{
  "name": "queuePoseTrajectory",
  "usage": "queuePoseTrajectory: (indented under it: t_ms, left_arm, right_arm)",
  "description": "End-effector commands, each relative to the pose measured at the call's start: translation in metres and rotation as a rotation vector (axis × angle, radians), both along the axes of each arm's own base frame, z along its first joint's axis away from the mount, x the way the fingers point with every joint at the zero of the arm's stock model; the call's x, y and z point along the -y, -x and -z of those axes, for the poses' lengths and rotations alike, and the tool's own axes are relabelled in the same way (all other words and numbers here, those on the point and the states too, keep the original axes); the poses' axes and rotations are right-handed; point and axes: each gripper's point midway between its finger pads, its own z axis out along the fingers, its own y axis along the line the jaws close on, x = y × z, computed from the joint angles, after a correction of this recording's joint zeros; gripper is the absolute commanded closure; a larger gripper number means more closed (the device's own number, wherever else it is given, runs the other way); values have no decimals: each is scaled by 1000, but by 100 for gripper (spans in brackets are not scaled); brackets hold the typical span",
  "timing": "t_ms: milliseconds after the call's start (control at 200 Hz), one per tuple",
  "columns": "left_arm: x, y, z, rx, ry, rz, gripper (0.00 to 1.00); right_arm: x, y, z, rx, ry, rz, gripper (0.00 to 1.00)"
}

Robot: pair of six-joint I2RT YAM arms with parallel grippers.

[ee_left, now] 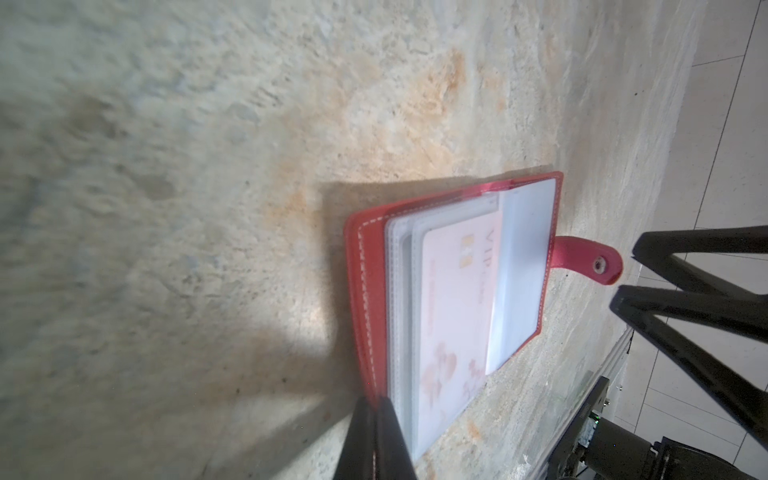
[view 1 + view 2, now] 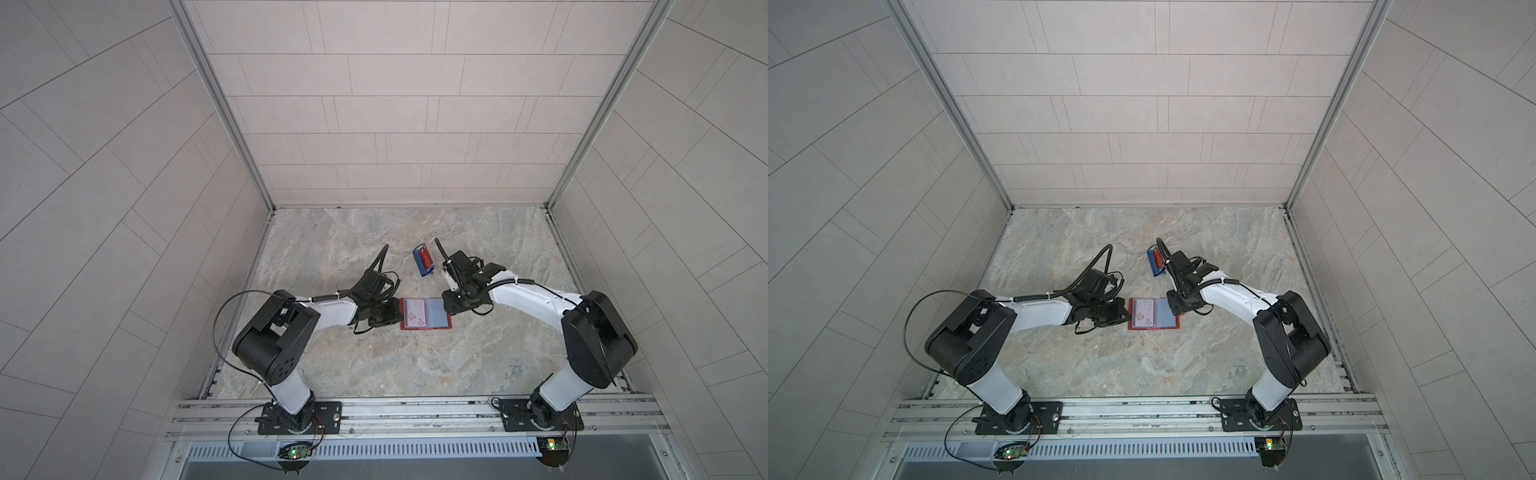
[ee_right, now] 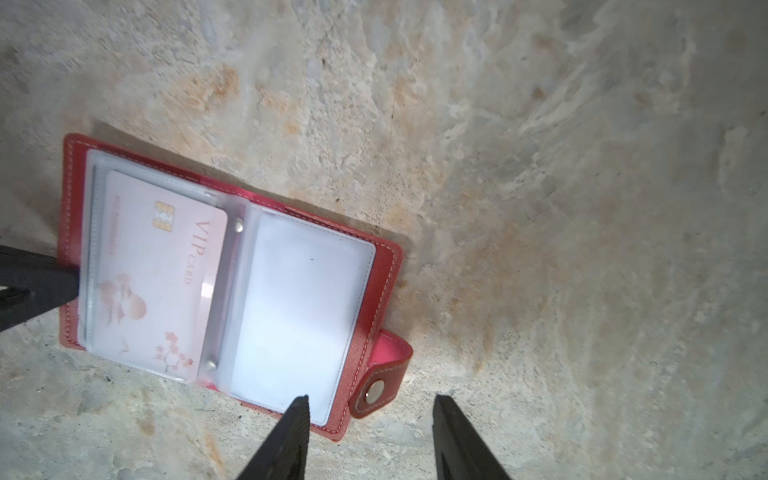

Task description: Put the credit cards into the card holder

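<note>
Though open, card holder [image 2: 424, 313] in left tool [image 1: 377, 409]

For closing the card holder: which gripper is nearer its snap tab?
Right. Right gripper open beside the snap tab; left gripper clamps the card holder at its opposite edge.

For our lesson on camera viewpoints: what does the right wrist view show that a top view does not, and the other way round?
Only the right wrist view: the chip and "VIP CARD" lettering on the pink card, the snap tab, and the right end effector standing open. Only a top view: the blue stand holding a red card beyond the red wallet, plus the left arm and right arm whole. Both: that wallet lying open on the table.
</note>
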Motion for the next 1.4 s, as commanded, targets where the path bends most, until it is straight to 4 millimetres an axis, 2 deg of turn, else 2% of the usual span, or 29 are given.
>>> queuePoseTrajectory:
  t_ms: [0, 205, 440, 555, 656, 801, 951, 1071, 1391]
  left_arm:
    - [-1, -4, -12, 34, -12, 9, 100]
    - [-3, -4, -15, 41, -29, 16, 100]
    - [-3, -3, -18, 45, -28, 22, 100]
    - [-4, -3, -20, 49, -32, 21, 100]
    - [-5, -3, -22, 52, -33, 18, 100]
    - [-6, -3, -24, 57, -48, 24, 100]
    - [-9, -5, -29, 74, -118, 37, 100]
    - [-7, -9, -37, 100, -166, 57, 100]
    - [4, -10, -49, 154, -323, 134, 100]
  right_arm:
    - [4, 4, 8, -32, 31, -12, 50]
    - [4, -2, 12, -18, 33, 10, 50]
    - [-5, -8, 16, -23, -1, 22, 52]
    - [0, -7, 21, -27, 27, 33, 64]
    - [4, -5, 23, -29, 43, 37, 80]
    - [-2, -5, 15, -13, -1, 28, 95]
    - [-19, -5, -3, 14, -109, -3, 100]
    - [-29, -7, -15, 34, -185, -11, 100]
    - [-40, -5, -3, -16, -322, 22, 100]
